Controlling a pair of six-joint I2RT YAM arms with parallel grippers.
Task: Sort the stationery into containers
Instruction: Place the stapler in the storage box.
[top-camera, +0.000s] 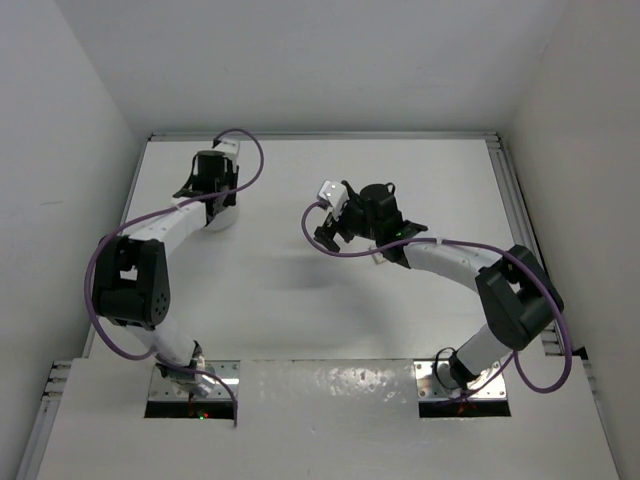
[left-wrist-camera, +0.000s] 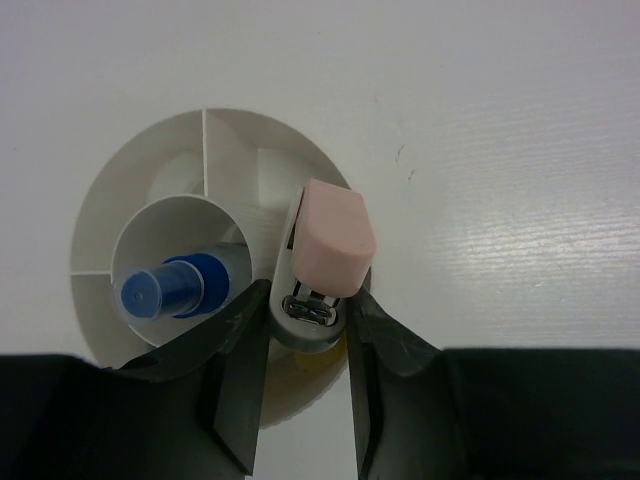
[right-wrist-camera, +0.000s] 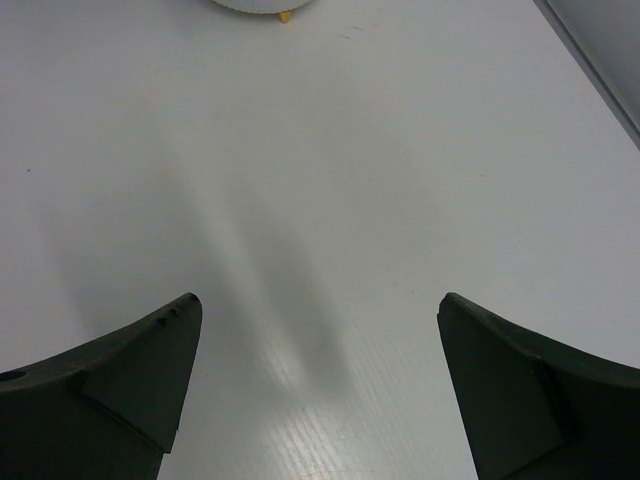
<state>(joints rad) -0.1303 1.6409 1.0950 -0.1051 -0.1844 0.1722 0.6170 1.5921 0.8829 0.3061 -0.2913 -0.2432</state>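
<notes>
White table (top-camera: 300, 300), plain white walls (top-camera: 60, 100)

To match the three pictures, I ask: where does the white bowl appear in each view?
Top external: bowl upper left, under the left end effector.
Left wrist: bowl centre-left, partly covered by the gripped pink-topped piece.
Right wrist: only the bowl rim, at the top edge.
Shared landmark: the white table.

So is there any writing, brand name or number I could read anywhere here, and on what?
None. No letters, numbers or logos show on the white divided container, the blue-capped bottle inside it, the pink-topped piece held in the left gripper, or the table.
</notes>
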